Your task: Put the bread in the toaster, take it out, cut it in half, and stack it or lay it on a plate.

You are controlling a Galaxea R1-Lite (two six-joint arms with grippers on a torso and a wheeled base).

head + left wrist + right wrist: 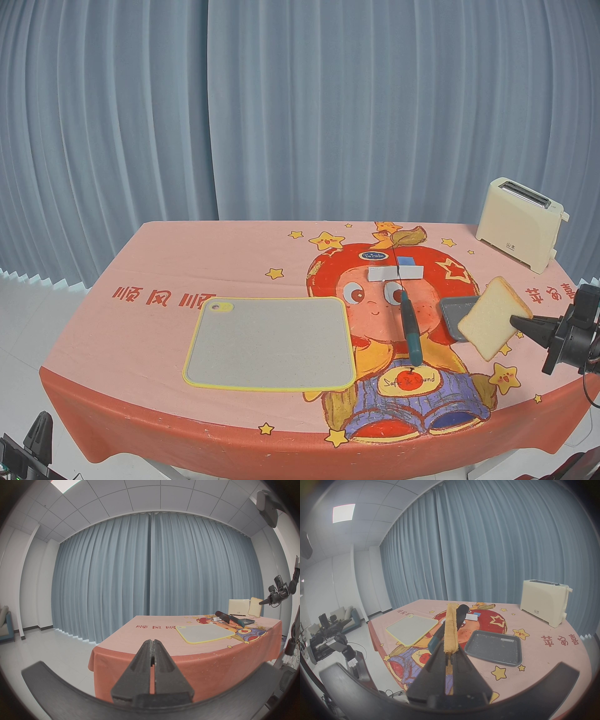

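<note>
**Bread slice held up over the right side of the table**

Nearest in, the left gripper (pixel 153 642) was seen parked low off the table's front left corner, its fingers pressed flat together with nothing between them. On the other side, the right gripper (pixel 515 322) was found clamped on the bread (pixel 494 319). The slice was gripped by one edge and held clear of the pink tablecloth (pixel 156 262), over the table's right side and just by the tray (pixel 451 307).

On the cloth, a grey cutting board (pixel 270 342) with a yellow rim was laid flat at front centre-left. To its right, a knife (pixel 409 325) with a teal handle was set pointing away from the robot, its blade run across a small white block (pixel 395 272). The dark grey tray was placed just right of the knife. Farther back, at the far right corner, a cream toaster (pixel 522 224) was stood, slot upward, well apart from the slice. Behind everything, a blue-grey curtain (pixel 312 106) was drawn across.
</note>
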